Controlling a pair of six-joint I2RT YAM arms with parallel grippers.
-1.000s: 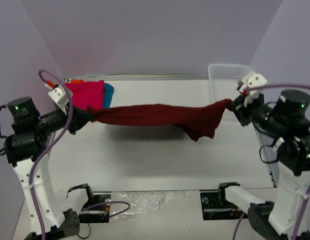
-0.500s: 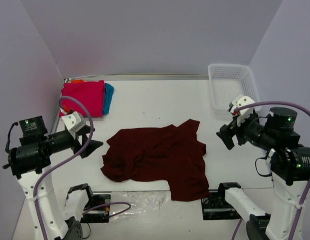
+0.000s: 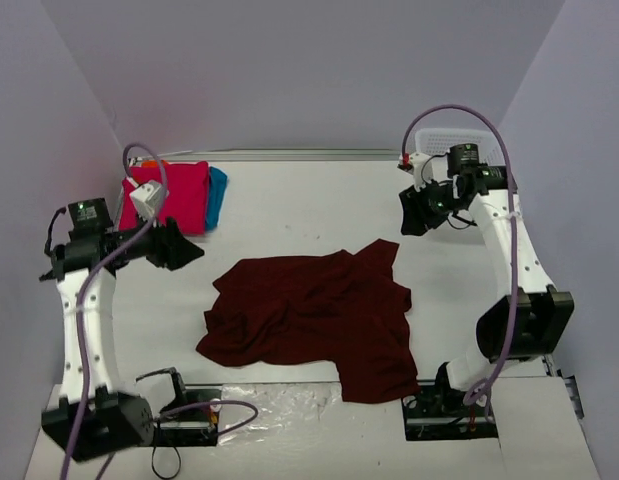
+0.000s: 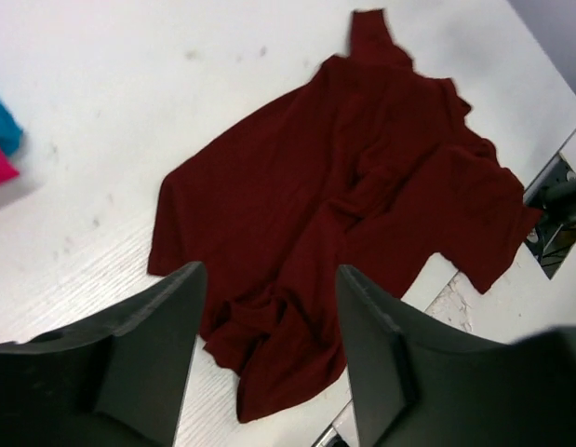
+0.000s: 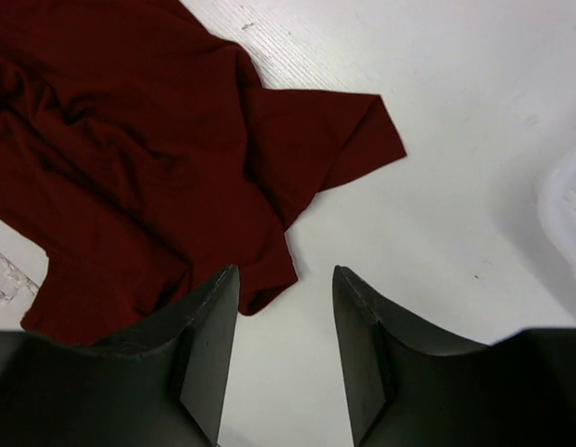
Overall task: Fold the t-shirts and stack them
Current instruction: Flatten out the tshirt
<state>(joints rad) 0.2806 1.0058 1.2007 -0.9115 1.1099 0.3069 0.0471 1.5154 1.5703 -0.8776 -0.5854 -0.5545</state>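
A dark maroon t-shirt [image 3: 309, 315] lies crumpled on the white table, one corner hanging over the near edge; it also shows in the left wrist view [image 4: 362, 186] and the right wrist view [image 5: 129, 158]. A folded pink t-shirt [image 3: 174, 192] sits on a teal one [image 3: 218, 190] at the far left, an orange edge behind. My left gripper [image 3: 184, 250] hovers open, raised left of the maroon shirt, nothing between its fingers [image 4: 157, 326]. My right gripper [image 3: 411, 212] is open and empty, high above the shirt's far right sleeve [image 5: 362, 130].
A white mesh basket [image 3: 459, 150] stands at the far right corner behind the right arm. Black mounts [image 3: 189, 405] and clear plastic sheet [image 3: 289, 400] lie along the near edge. Purple cables loop over both arms.
Both grippers let go of the stretched maroon shirt, which dropped onto the table in a heap. The arms then came down lower and swung back, the right one toward the basket.
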